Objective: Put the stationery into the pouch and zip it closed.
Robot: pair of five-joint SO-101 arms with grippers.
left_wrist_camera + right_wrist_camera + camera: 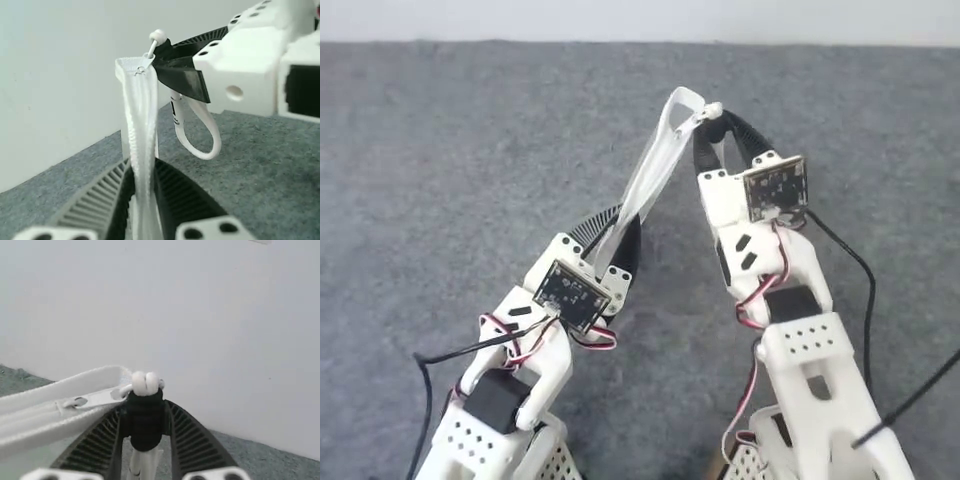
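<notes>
A white pouch (650, 175) hangs in the air between my two arms, stretched edge-on above the grey carpet. My left gripper (612, 262) is shut on the pouch's lower end (140, 165). At the upper end my right gripper (708, 120) is shut on the zipper pull (145, 383), a small white bead on a cord. The zipper slider (141, 67) sits at the pouch's top corner, and the zip line (75, 402) looks drawn together along the length I see. A white loop strap (200, 135) dangles below the right gripper.
Grey carpet (450, 170) covers the whole work surface. A pale wall (620, 18) runs along the far edge. Black cables (860, 300) trail beside the right arm and near the left arm's base.
</notes>
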